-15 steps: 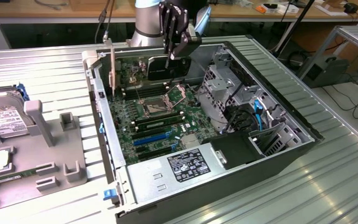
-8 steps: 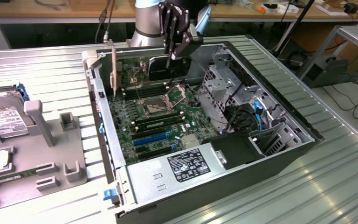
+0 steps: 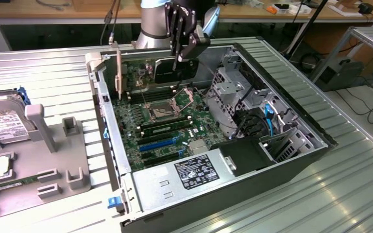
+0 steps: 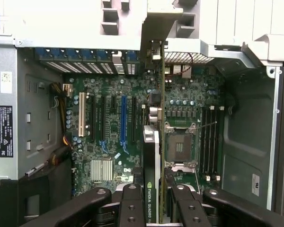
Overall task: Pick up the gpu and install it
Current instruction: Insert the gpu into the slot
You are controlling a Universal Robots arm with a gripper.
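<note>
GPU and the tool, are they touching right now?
Touching. The wrist view shows the tool clamped on both sides of the gpu, carrying it above the motherboard.

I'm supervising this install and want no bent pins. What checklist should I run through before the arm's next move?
1. Grip: the slim black expansion card is clamped in the claw: ok.
2. Access: the metal computer case has its side open: ok.
3. Target: the blue expansion slot on the green motherboard is empty: ok.
4. Alignment: card edge directly over a slot: cannot tell.
5. Obstructions: the blue cables lie away from the slots: ok.
</note>
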